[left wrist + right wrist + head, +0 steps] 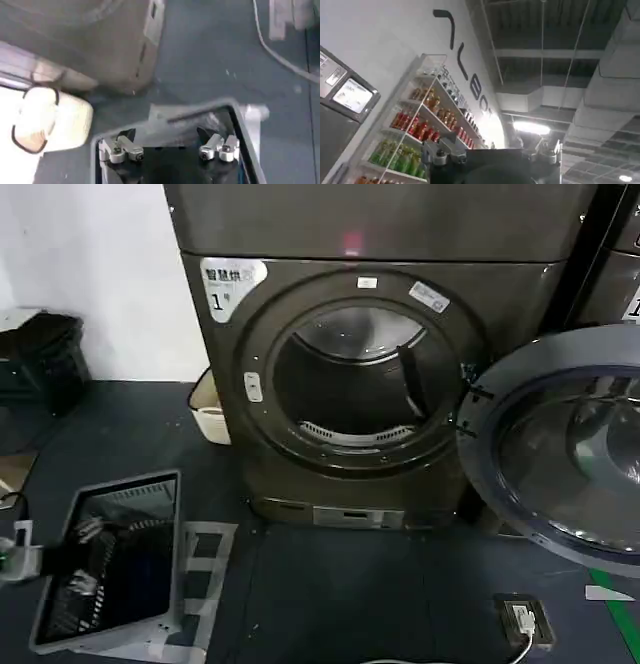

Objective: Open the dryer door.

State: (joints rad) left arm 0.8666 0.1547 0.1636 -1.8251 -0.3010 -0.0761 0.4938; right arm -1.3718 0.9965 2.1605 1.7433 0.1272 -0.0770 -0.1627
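The round chrome-ringed dryer door [565,449] with dark tinted glass is standing swung wide open to the right of the big bronze-grey dryer [370,374], baring the drum's dark mouth. The left gripper [170,145] is hanging low with fingers spread apart and empty above a grey-framed tray [110,559] on the dark floor. The right gripper [495,152] is pointing up toward ceiling and drink shelves [415,135]; its state cannot be told.
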